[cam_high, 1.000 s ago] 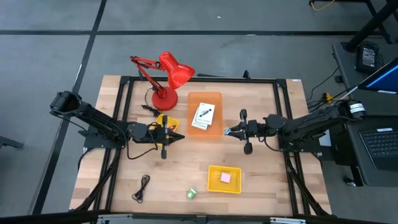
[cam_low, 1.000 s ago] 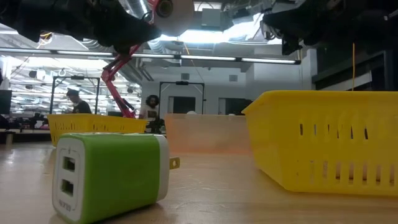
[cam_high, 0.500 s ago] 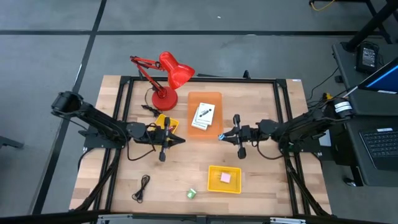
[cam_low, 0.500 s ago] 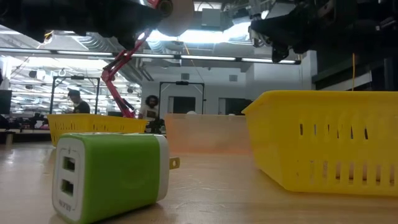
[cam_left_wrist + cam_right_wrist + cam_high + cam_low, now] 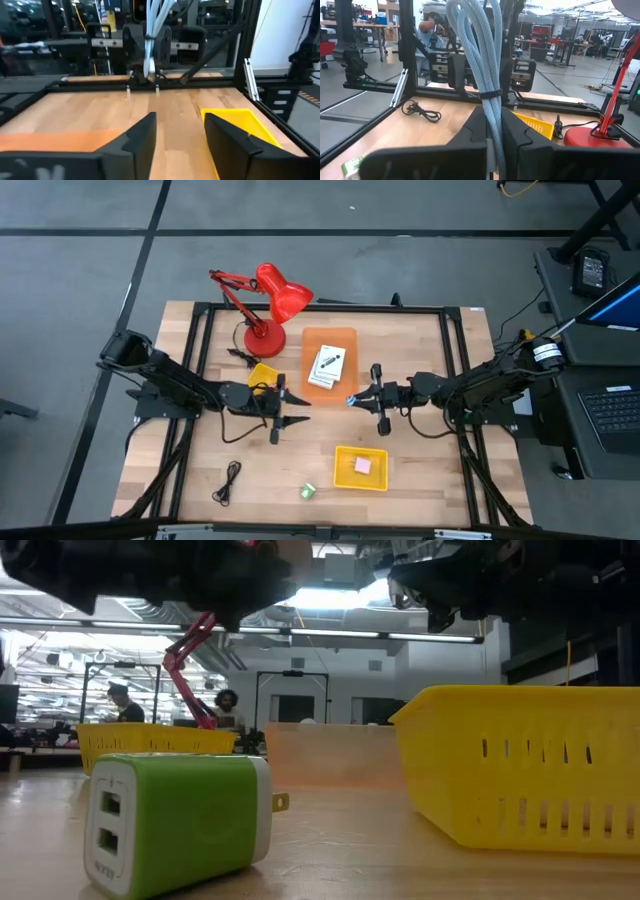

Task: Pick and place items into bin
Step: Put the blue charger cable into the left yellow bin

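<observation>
My right gripper [image 5: 362,398] is shut on a bundle of light blue cord [image 5: 485,65] above the table's middle, just right of the orange bin [image 5: 345,340]. The bin holds white cards [image 5: 326,367]. My left gripper [image 5: 297,410] is open and empty, just left of the middle, near a small yellow bin [image 5: 262,374]. A yellow basket [image 5: 345,470] near the front holds a pink block [image 5: 362,465]. A green charger [image 5: 308,491] and a black cord [image 5: 230,480] lie on the table near the front edge. My right gripper pinches the looped light blue cord bundle between its two fingers [image 5: 474,131], below the bundle's black tie [image 5: 490,94]. The fingers come level from the table's right side. The bundle stands up out of the fingers, several strands together, lifted clear of the table.
A red desk lamp [image 5: 268,305] stands at the far left of the bins. A black frame [image 5: 200,340] runs around the table top. Bare wood lies between the two grippers and the yellow basket. People show in the room beyond [image 5: 228,705].
My right gripper has gone toward the table's left, closer to the orange bin, keeping the blue cord bundle. My left gripper has gone toward the table's right and a little toward the near edge, opening.
</observation>
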